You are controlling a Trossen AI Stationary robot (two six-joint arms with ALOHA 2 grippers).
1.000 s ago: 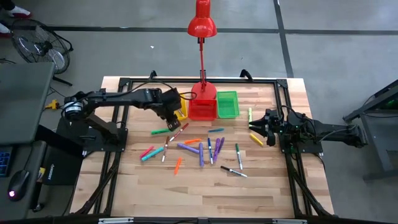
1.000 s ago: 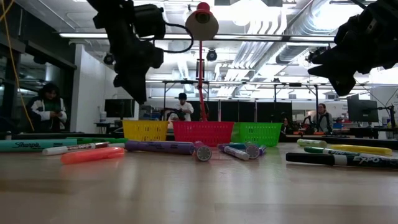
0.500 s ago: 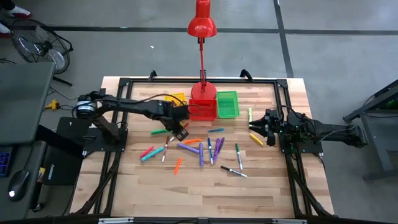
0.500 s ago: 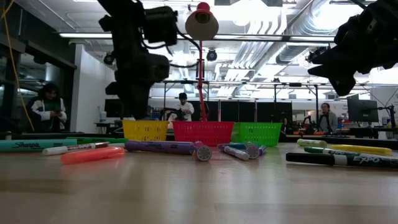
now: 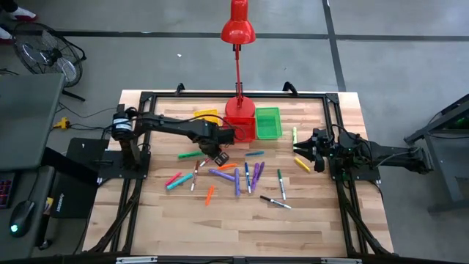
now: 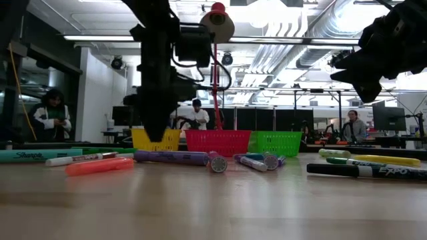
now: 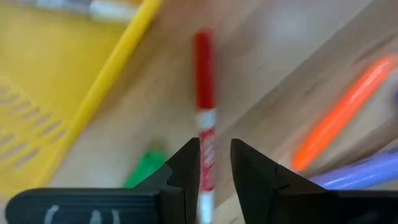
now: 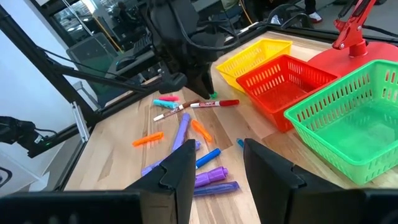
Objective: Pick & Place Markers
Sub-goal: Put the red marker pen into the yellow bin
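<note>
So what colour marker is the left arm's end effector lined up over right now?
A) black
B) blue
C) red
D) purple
C: in the left wrist view the red marker lies on the table running into the gap between the left end effector's two fingers, beside the yellow bin.

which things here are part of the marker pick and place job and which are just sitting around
Job: markers scattered on the table; red marker between the left gripper's open fingers; yellow bin, red bin, green bin.

Lying about: red lamp; right gripper, waiting at the table's right edge.
</note>
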